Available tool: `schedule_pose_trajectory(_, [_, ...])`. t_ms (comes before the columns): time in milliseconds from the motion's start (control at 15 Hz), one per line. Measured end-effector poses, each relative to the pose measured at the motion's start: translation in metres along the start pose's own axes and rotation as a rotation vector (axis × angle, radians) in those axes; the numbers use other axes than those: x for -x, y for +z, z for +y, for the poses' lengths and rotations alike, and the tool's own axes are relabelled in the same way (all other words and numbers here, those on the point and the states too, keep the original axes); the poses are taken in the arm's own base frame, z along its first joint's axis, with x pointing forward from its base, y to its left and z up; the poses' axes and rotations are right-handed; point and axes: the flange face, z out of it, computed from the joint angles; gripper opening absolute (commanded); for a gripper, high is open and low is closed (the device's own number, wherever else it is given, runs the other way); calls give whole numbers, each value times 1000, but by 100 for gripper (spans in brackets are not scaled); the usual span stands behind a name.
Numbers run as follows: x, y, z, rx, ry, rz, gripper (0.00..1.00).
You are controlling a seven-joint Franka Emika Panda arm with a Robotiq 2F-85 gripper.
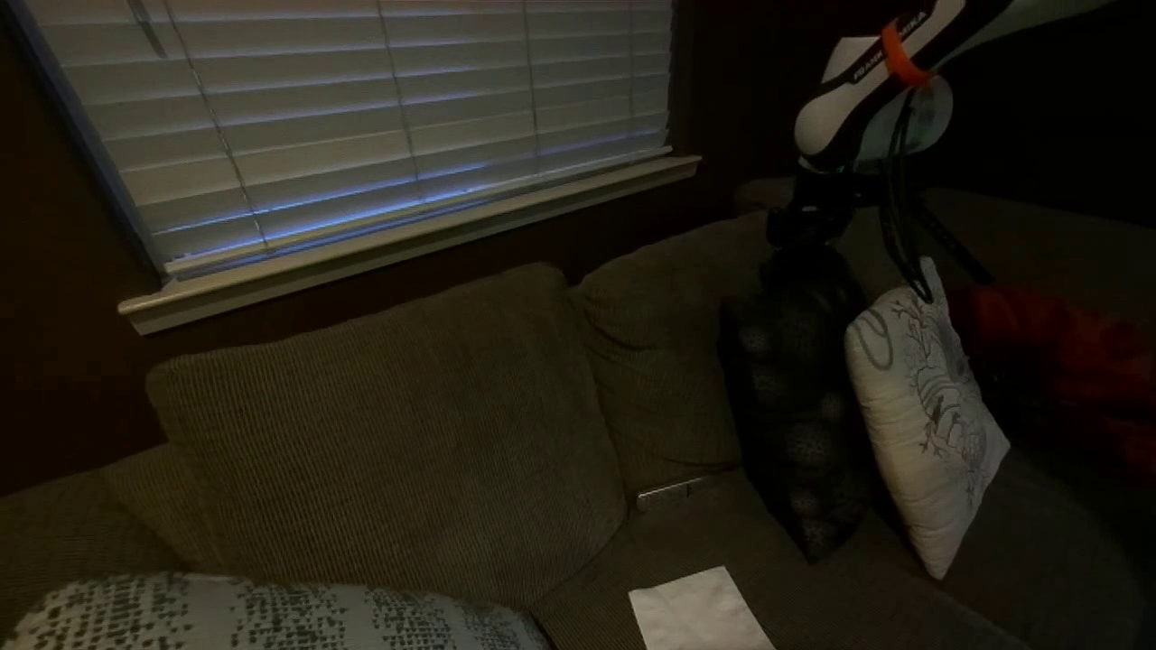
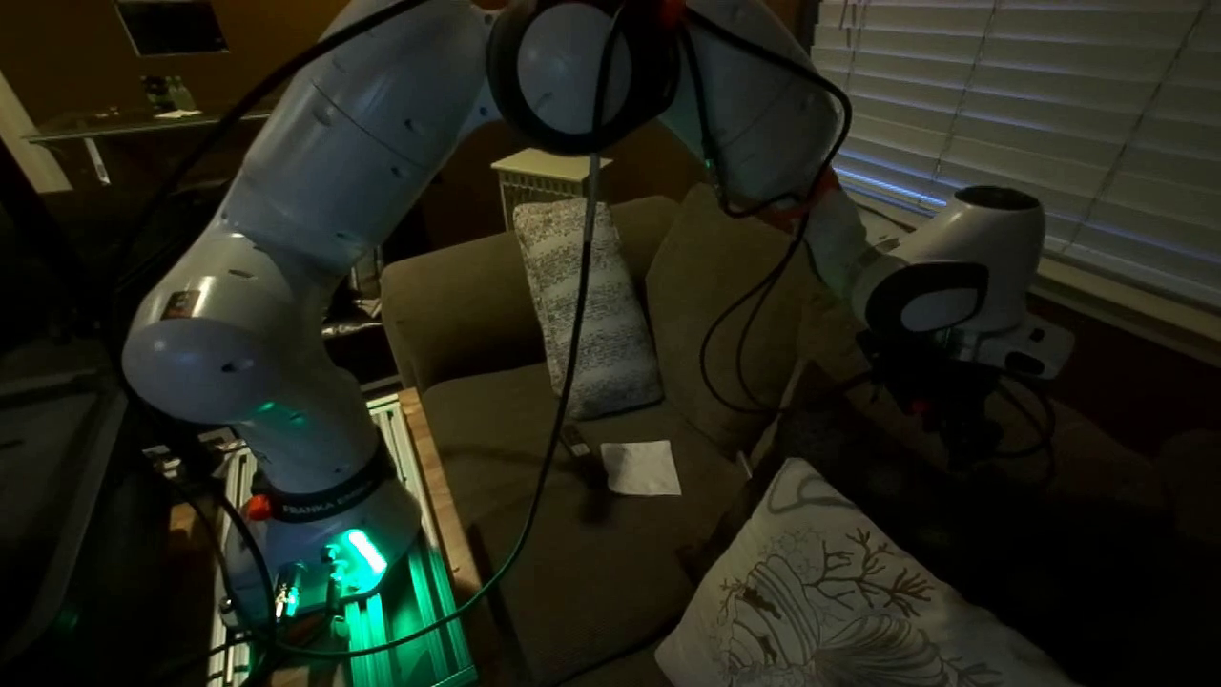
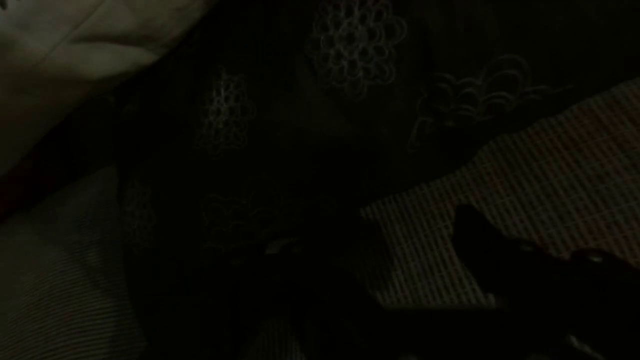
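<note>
In the dim wrist view my gripper stands open. Its right fingertip shows as a dark shape against ribbed couch fabric, which fills the gap. The left finger blends into a black pillow with pale flower-like motifs, so whether they touch cannot be told. In an exterior view the same black pillow stands tilted on the couch, directly below the dark gripper. Beside it leans a white pillow with shell and coral drawings, also seen in the wrist view as a pale corner. I see nothing held.
The couch back cushion rises beneath the windowsill. A white square sheet lies on the seat near a dark remote. A patterned pillow leans farther along. Red fabric lies behind the white pillow. Loose cables hang from the arm.
</note>
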Motion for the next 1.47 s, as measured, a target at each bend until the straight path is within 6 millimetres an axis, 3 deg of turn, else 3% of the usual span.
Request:
schedule_pose_trajectory(533, [19,60,-8,30,37,-70,100])
schedule_pose_trajectory(600, [21,66,-8,35,38,-88,93])
schedule_pose_trajectory(667, [22,71,-8,41,40,-112,72])
schedule_pose_trajectory(800, [22,77,-9,50,40,-160,69])
schedule_pose_trajectory(1467, [7,72,-11,53,115,-191,2])
